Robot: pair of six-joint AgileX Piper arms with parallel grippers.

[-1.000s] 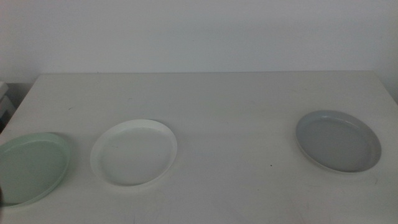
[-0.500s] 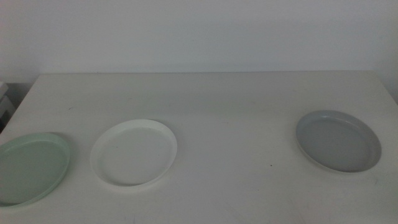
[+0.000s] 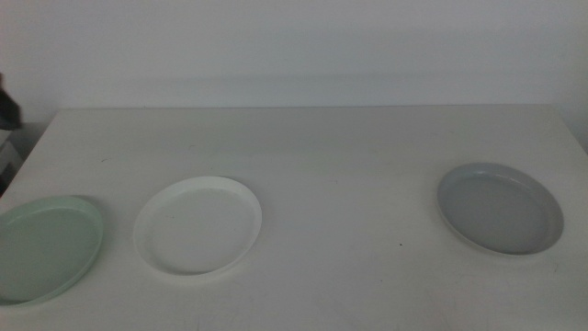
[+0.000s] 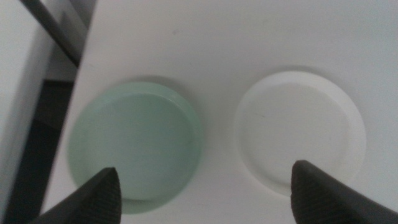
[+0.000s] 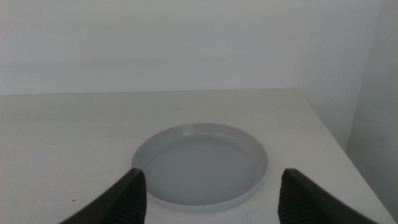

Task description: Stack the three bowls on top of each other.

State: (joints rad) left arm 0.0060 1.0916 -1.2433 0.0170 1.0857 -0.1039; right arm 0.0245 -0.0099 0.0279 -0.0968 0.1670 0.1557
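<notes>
1 white bowl [image 3: 197,226], 1 mint green bowl [image 3: 46,247], 1 grey bowl [image 3: 499,209].

White bowl [image 3: 197,225], mint green bowl [image 3: 46,246], grey bowl [image 3: 499,208]: smooth, uniform surfaces with a soft sheen, look like plastic or glazed ware; cannot tell which. Table [image 3: 340,156]: matt off-white top, smooth, a few faint specks. Left gripper [image 4: 205,193] and right gripper [image 5: 208,193]: jaws dark, matt, plastic-looking.
</notes>
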